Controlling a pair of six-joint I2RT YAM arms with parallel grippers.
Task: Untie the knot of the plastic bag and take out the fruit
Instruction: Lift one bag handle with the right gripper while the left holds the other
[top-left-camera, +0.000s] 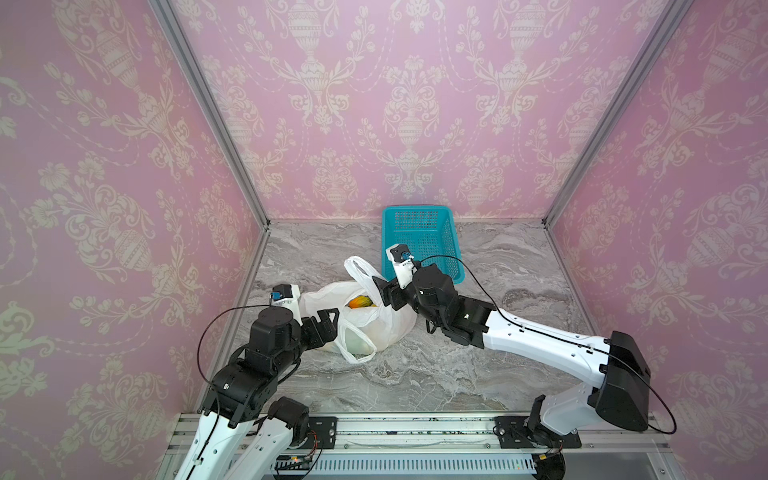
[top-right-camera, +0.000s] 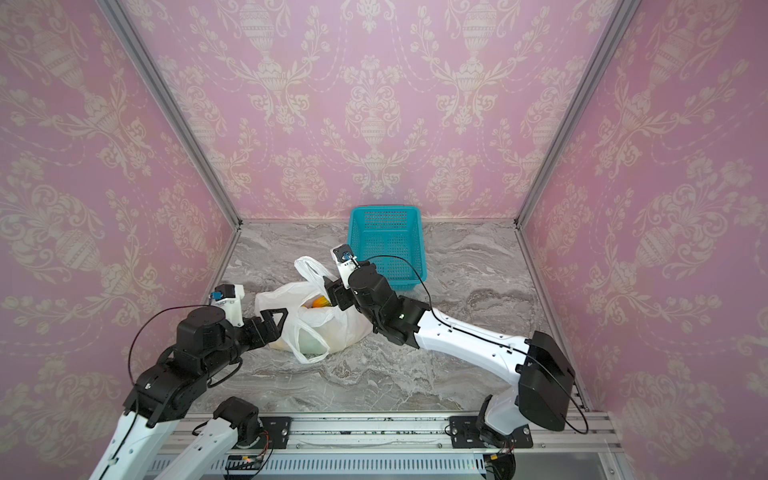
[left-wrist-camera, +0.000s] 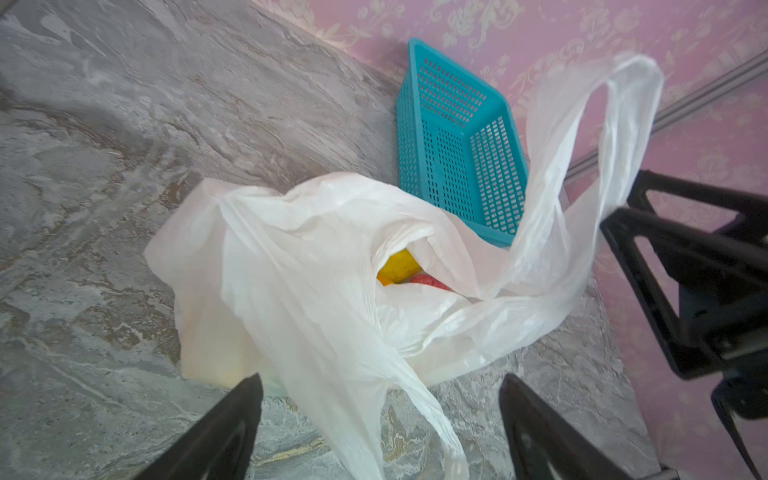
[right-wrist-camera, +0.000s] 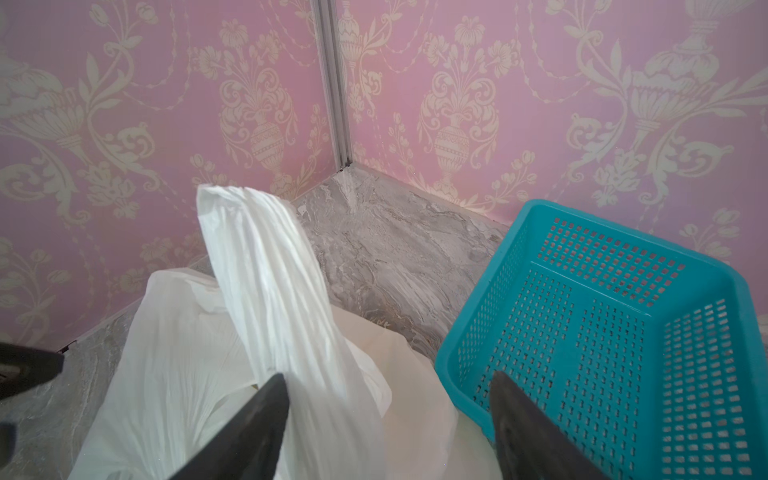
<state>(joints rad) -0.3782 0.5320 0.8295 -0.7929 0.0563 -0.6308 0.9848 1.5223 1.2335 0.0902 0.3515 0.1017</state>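
Your left gripper (left-wrist-camera: 380, 378) stands wide open low in its wrist view, one loose handle (left-wrist-camera: 382, 415) trailing between its jaws. Your right gripper (right-wrist-camera: 388, 374) is open too. Mid-frame in both top views the bag (top-left-camera: 386, 328) lies on the table (top-left-camera: 457, 365), fruit (top-left-camera: 360, 302) showing inside, basket (top-left-camera: 415, 218) up and right of it.

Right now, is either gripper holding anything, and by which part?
Nothing is held. The left gripper and the right gripper both stand open. The plastic bag rests on the table, and its handle loops pass unclamped between the jaws.
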